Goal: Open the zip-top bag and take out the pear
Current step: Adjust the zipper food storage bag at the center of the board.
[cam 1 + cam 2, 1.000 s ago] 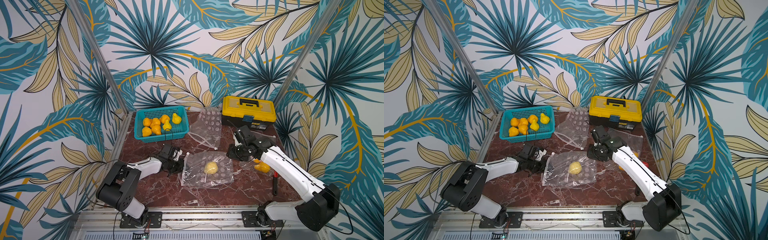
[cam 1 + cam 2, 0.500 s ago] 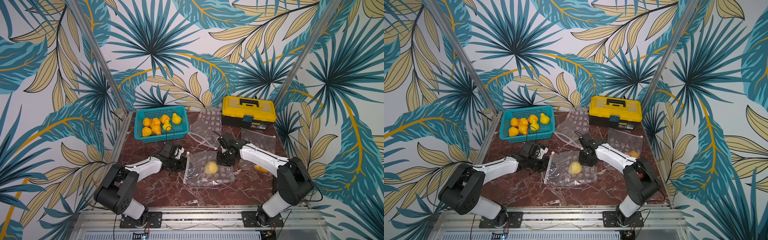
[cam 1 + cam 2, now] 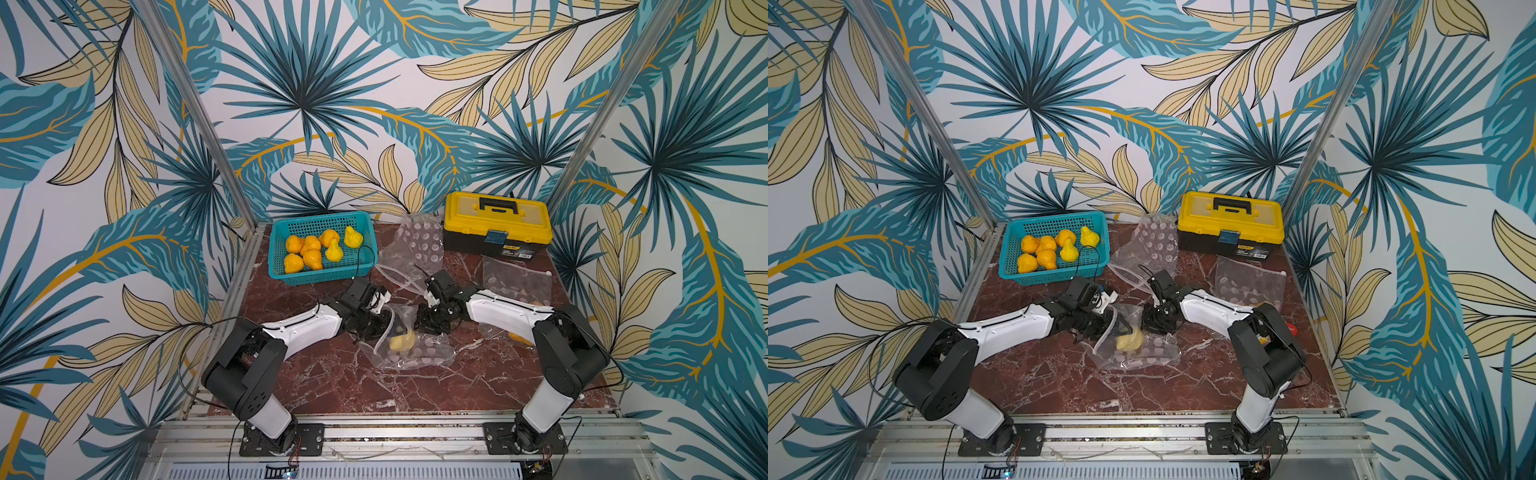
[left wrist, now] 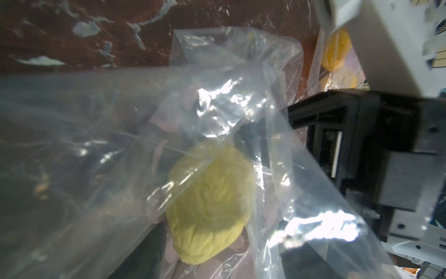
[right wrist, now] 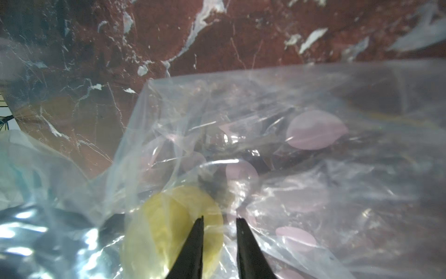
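Top views look down from the front; wrist views sit close.

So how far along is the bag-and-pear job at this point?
Done: the zip-top bag looks opened, its mouth lifted and gaping towards the left claw. In hand: both claws are at that mouth, the right claw with its jaws slightly apart right at the pear. Left: the pear is inside the bag and has yet to be gripped and lifted out.
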